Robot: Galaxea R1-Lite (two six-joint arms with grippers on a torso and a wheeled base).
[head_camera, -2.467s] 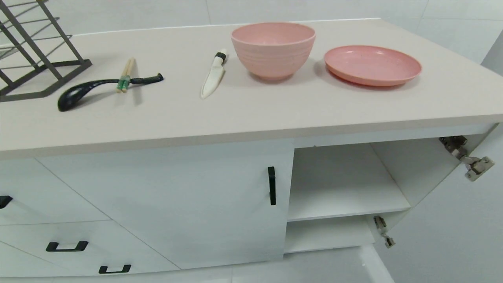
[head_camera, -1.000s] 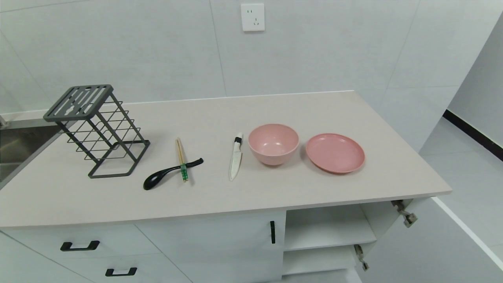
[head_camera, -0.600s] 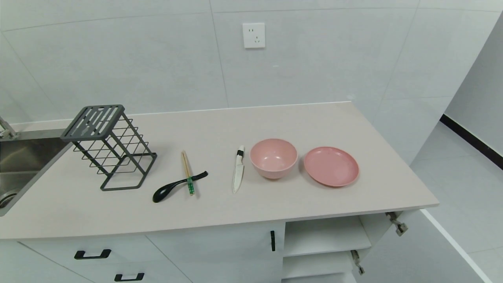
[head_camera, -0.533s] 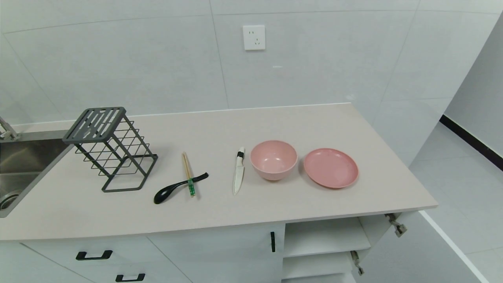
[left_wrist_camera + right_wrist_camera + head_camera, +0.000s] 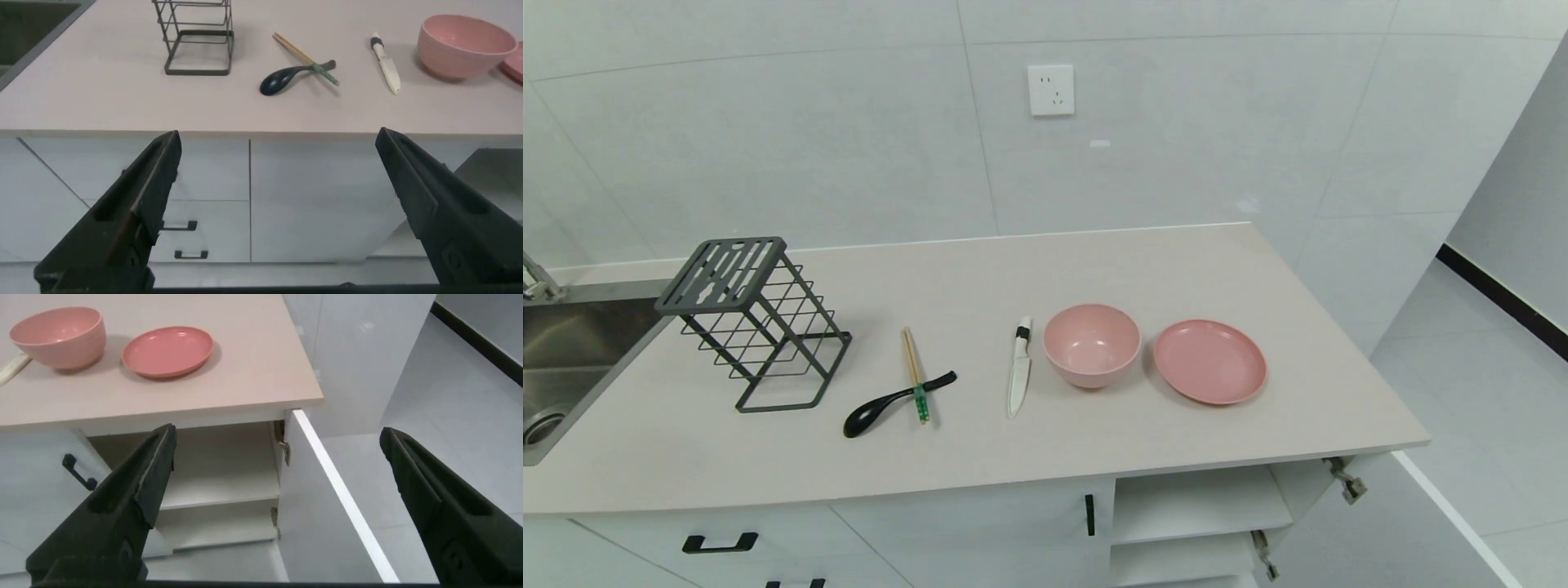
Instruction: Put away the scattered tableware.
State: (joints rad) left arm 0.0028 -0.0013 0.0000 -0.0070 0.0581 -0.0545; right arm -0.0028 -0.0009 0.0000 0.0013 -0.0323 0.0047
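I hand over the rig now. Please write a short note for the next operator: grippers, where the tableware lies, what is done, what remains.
Left gripper and right gripper: open, empty, facing the cabinet front.
On the beige counter, from the dark wire rack rightward: black long-handled spoon with wooden chopsticks across its handle, white knife, round pink bowl, flat pink plate.
White cabinet under the plate stands open.
Done: nothing put away. Left: all five pieces.
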